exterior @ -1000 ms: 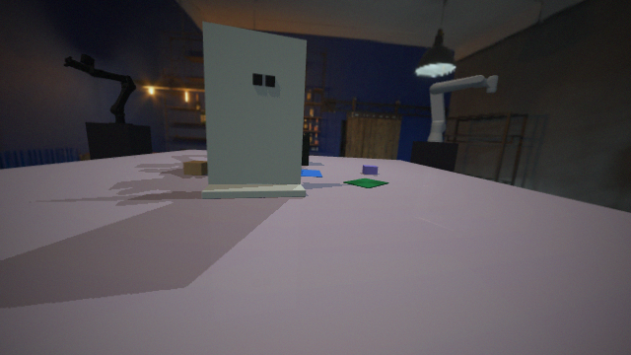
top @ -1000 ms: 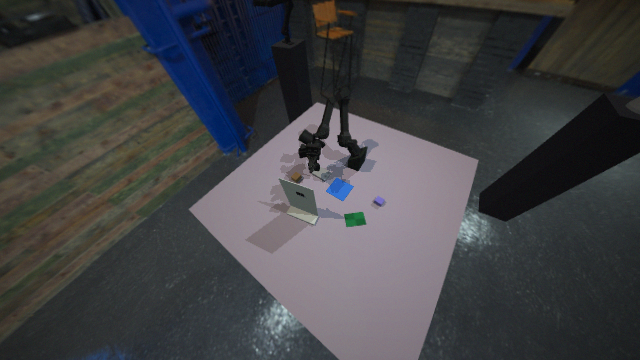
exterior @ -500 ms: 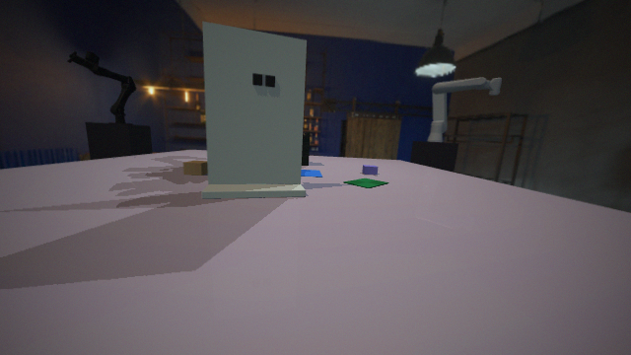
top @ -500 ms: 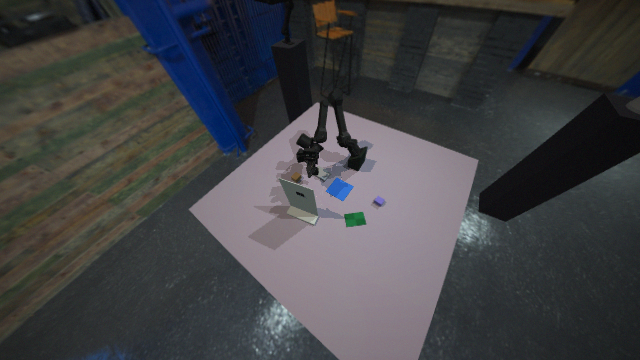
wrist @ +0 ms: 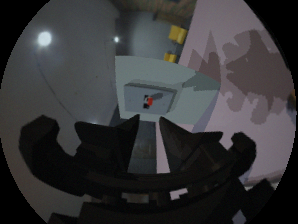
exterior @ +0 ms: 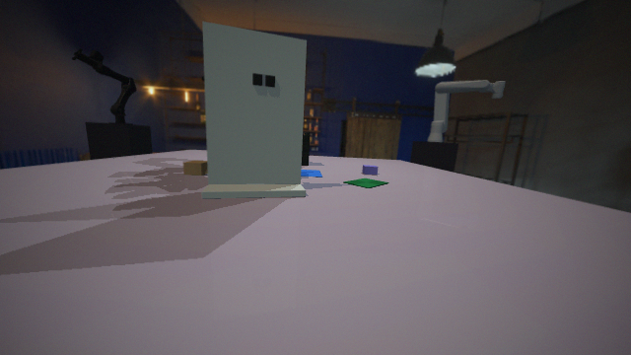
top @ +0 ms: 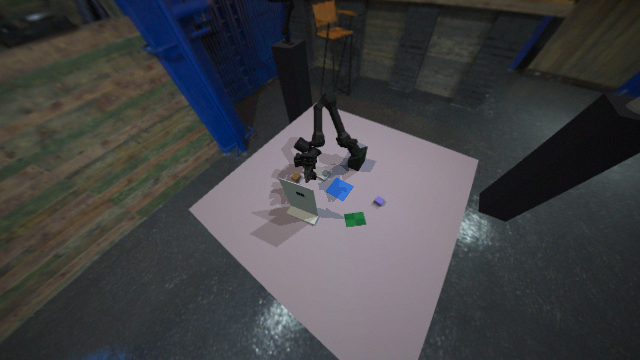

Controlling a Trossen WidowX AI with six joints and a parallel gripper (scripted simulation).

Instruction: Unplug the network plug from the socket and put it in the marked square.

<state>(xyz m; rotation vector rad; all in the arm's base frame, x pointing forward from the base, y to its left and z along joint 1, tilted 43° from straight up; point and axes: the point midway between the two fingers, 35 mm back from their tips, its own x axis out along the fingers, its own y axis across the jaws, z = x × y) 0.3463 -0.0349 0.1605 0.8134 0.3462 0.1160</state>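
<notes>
The pale upright panel stands on its foot on the table. The grey socket block on its face shows in the wrist view. A small red, black and white piece, the plug, sits at the middle of the block; its tab is too small to make out. My gripper is partly open and empty, in front of the panel's socket side and apart from the plug. The panel hides it in the exterior view. A blue square and a green square lie on the table.
A brown block lies near the panel on the socket side. A purple block lies beyond the squares. A pale flat thing lies between the gripper and the arm's base.
</notes>
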